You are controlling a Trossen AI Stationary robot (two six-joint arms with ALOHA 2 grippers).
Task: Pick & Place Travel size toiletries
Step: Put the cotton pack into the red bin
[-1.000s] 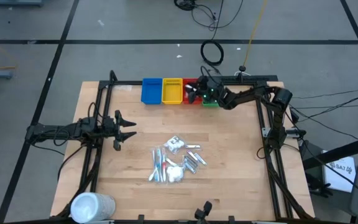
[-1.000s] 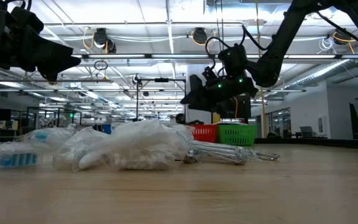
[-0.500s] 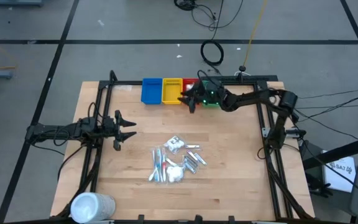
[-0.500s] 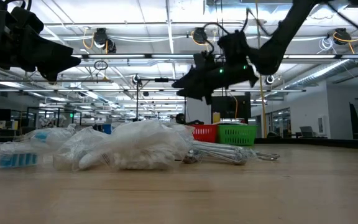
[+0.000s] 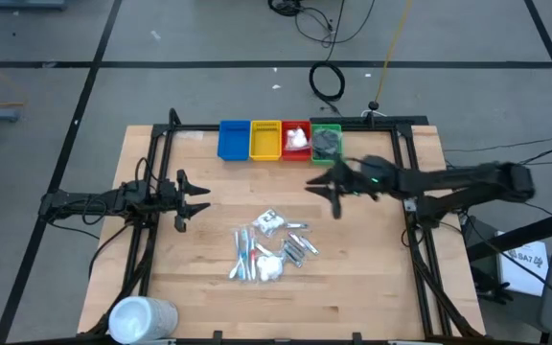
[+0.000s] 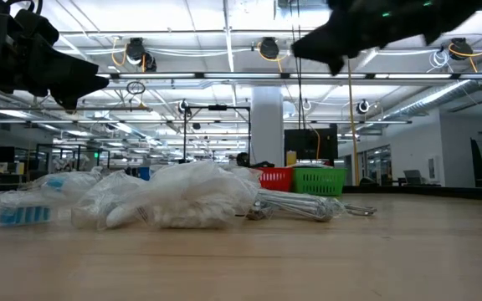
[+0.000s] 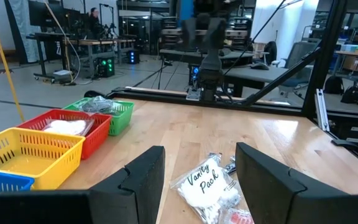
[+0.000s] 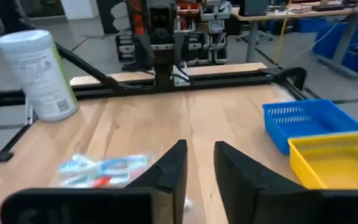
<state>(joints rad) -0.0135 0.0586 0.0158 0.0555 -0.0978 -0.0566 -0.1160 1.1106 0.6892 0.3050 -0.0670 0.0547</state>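
Hovering above the desk point(image 5: 372, 278) right of centre in the high view, the right end effector point(image 5: 326, 188) has its fingers apart and empty, positioned between the green bin point(image 5: 326, 144) and the toiletries pile point(image 5: 268, 245), drawing back toward its rest place at the right. The left end effector point(image 5: 192, 199), fingers apart, waits at left.

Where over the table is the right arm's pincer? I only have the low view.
Observer: The right pincer hangs between the green bin and the toiletries pile, by the high view.
Operator: Is it carrying anything?
Observer: No. The right wrist view shows its fingers apart with nothing between them.
Operator: What's in that green bin?
Observer: Dark grey discs, seen from above.
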